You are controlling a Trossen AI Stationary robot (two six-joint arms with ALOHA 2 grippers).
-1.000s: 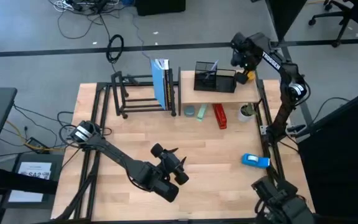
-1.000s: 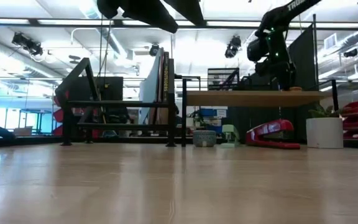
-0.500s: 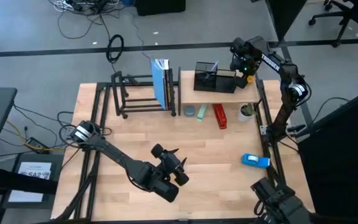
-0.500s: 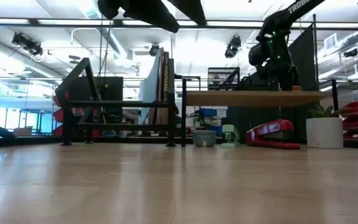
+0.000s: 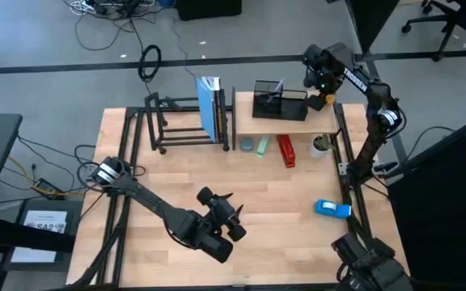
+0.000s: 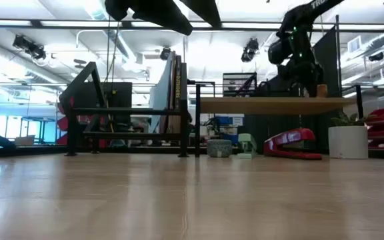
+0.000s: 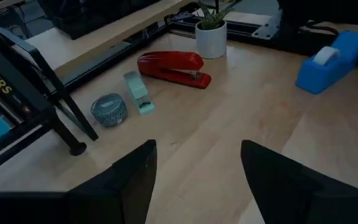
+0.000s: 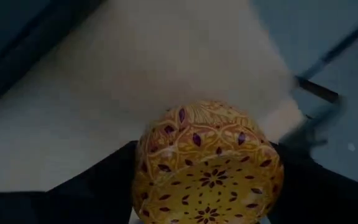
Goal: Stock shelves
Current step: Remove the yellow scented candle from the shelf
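A yellow jar [image 8: 207, 165] with a purple leaf pattern sits between the fingers of my right gripper [image 5: 319, 93], which is shut on it. The gripper is over the right end of the light wood shelf [image 5: 285, 121] at the table's far right. In the low view the jar [image 6: 322, 91] shows at the level of the shelf board. The black tube rack [image 5: 180, 129] stands left of the shelf, with books [image 5: 210, 109] upright at its right end. My left gripper [image 7: 197, 180] hovers open over the table's near middle, with nothing between its fingers. My right gripper pinches the jar's rounded side wall [image 8: 143, 168] between its two fingers, one on each side. The fingers come from above, pointing down. The jar stays upright with its patterned top toward the wrist camera. Whether its underside rests on the shelf board, I cannot tell.
A black mesh organizer [image 5: 280, 103] stands on the wood shelf. Below the shelf lie a red stapler [image 7: 174, 67], a small green stapler [image 7: 138, 93], a round tin [image 7: 109, 109] and a white plant pot [image 7: 211, 38]. A blue tape dispenser [image 5: 332, 208] sits near the right edge.
My right gripper dipped a little toward the wood shelf, then rose and shifted slightly toward the table's right edge. The jar stayed between its fingers.
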